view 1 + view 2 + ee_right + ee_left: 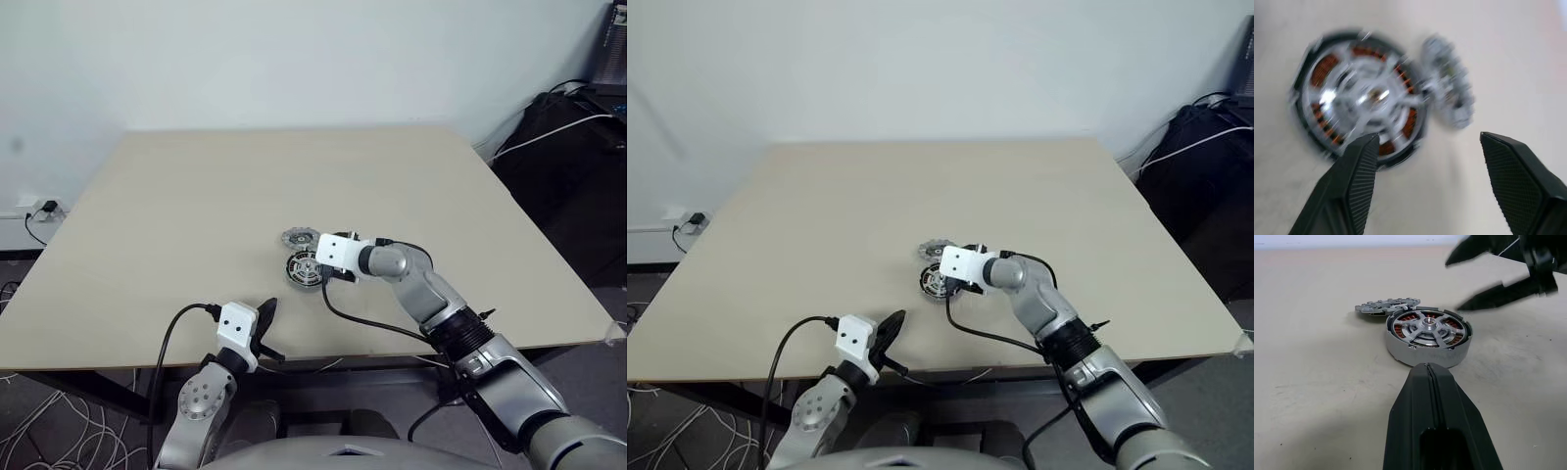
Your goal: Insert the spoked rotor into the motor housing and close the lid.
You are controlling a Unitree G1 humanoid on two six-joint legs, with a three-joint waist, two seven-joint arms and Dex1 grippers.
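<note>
Near the tabletop (176, 206) centre, the rotor (1427, 327) sits inside the housing (1400, 351); the lid (1386, 306) leans at its eleven o'clock edge. Right gripper (1427, 161) hangs open and empty, left gripper (1428, 382) closed, empty. Grip the lid by its rim, then lower it flat.

I see the spoked rotor (1428, 328) sitting inside the motor housing (1426, 352), near the middle of the table (196, 196). The lid (1386, 306) lies on the table just behind the housing, a little to its left, its edge against the housing's rim or nearly so; I cannot tell which. My right gripper (331, 271) hangs just to the right of the housing. My left gripper (266, 318) sits at the table's near edge, in front of the housing and well apart from it.
</note>
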